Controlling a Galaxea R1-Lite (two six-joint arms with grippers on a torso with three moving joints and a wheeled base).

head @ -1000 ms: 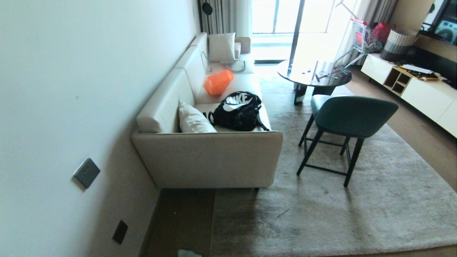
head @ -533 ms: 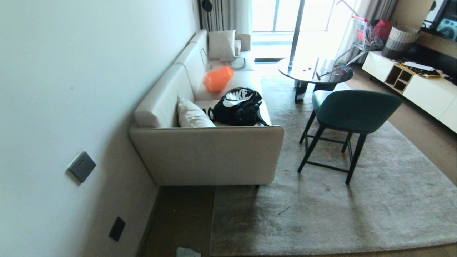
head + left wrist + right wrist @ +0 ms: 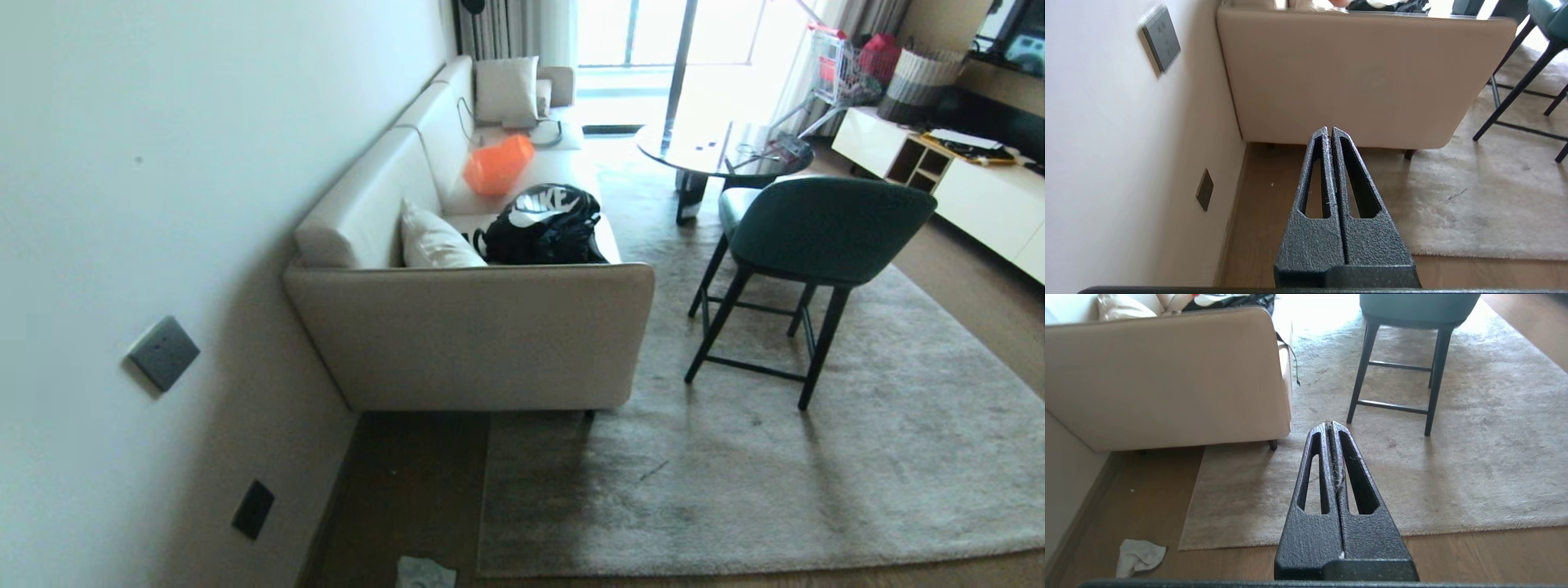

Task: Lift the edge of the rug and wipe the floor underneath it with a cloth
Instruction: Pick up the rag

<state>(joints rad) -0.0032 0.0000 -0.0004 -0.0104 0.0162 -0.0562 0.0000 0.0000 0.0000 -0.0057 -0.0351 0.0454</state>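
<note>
One large grey-beige rug [image 3: 775, 457] fills the head view from the centre out toward three and five o'clock. The rug edge [image 3: 483, 498] runs straight from the sofa's foot down to a square corner at about six o'clock, lying flat on the floor [image 3: 408, 490]. That floor is brown wood plank, bare in a strip between the rug and the wall at about seven o'clock. The cream sofa [image 3: 473, 335] stands against the wall at about eleven o'clock, with one end over the rug; a black backpack [image 3: 543, 224], an orange bag [image 3: 498, 163] and pale cushions [image 3: 433, 241] rest on its seat. A green chair [image 3: 816, 233] on dark legs stands on the rug at about two o'clock, a round dark desk [image 3: 718, 151] beyond it at one o'clock.

The cloth [image 3: 424, 573] lies crumpled on the bare floor at six o'clock, just beside the rug corner and apart from it; in the right wrist view it [image 3: 1139, 556] sits at about eight o'clock.

Neither arm shows in the head view. The left hand [image 3: 1329, 131] has its fingers pressed together, empty, above the floor strip before the sofa. The right hand [image 3: 1330, 425] is likewise together and empty, above the rug, with a few fibres caught between its fingers.
</note>
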